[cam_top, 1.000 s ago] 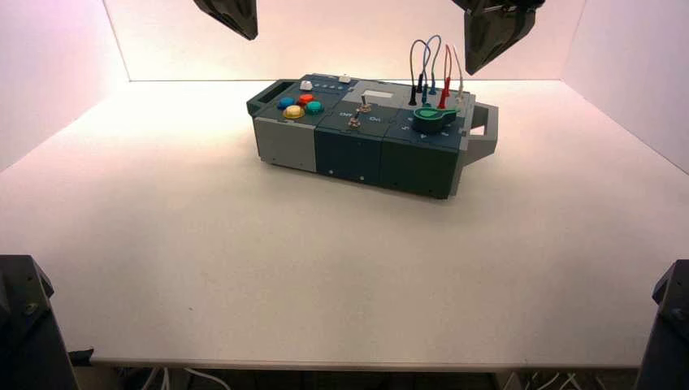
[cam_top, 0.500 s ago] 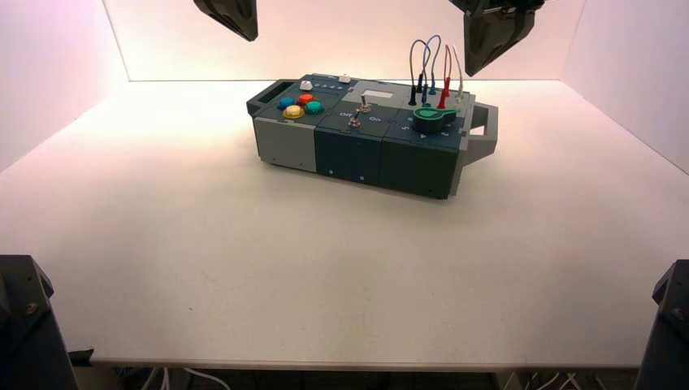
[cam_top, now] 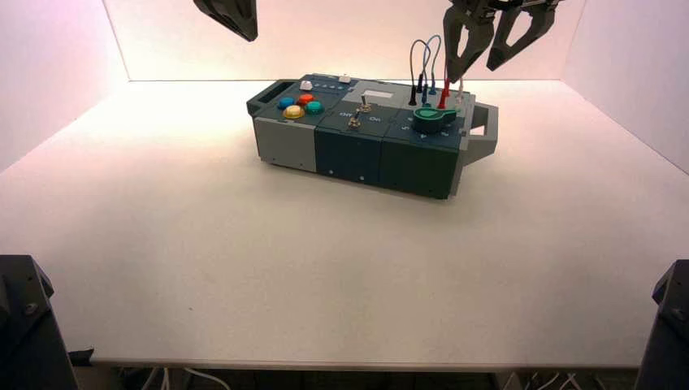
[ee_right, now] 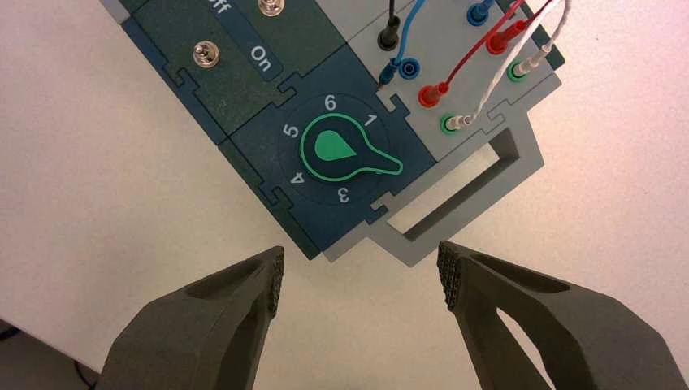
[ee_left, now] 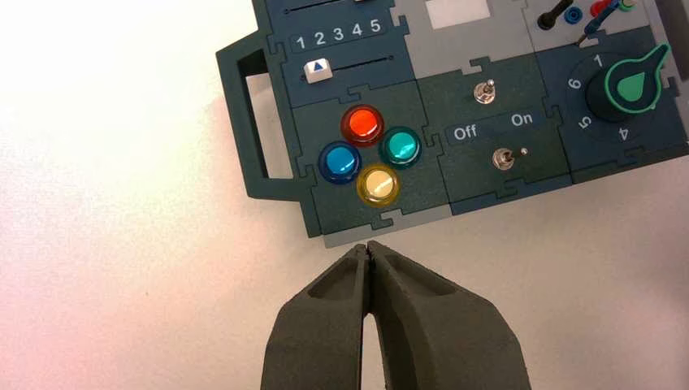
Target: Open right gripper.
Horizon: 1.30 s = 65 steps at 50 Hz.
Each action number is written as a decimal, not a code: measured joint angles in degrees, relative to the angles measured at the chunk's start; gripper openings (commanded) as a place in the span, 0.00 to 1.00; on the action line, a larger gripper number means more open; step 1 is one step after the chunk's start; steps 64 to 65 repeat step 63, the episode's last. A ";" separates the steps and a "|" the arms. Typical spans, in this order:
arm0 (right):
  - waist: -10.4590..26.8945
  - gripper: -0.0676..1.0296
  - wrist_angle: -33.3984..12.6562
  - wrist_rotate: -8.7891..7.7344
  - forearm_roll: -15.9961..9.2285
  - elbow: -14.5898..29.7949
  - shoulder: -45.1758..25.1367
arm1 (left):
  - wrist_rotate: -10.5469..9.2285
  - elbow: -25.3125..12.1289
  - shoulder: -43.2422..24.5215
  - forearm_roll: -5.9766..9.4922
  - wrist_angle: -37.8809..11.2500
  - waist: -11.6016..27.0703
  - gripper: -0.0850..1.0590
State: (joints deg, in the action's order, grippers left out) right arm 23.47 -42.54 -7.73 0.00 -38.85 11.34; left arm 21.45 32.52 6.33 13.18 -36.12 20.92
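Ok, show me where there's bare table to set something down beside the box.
The table is bare in front of the box, and to its left and right out to the walls. It is crowded above the wires, where the open right gripper hangs. The left gripper is parked up high, shut.

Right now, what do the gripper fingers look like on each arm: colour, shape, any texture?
Both are matte dark grey-black. The left gripper has two broad wedge-shaped fingers tapering to narrow tips, with hollowed recesses along their backs. The right gripper has the same tapered fingers; its fingertips carry a fine knurled grid on the inner pads. No cables or markings show.
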 measured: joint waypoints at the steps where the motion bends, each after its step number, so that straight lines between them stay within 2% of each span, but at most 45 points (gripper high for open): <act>1: 0.00 0.97 0.00 0.00 0.00 0.00 0.09 | 0.00 0.00 0.00 0.00 0.00 0.00 0.05; 65: -0.09 0.97 0.00 0.00 0.09 0.00 0.97 | 0.18 0.00 -0.18 -0.09 0.00 -0.18 0.05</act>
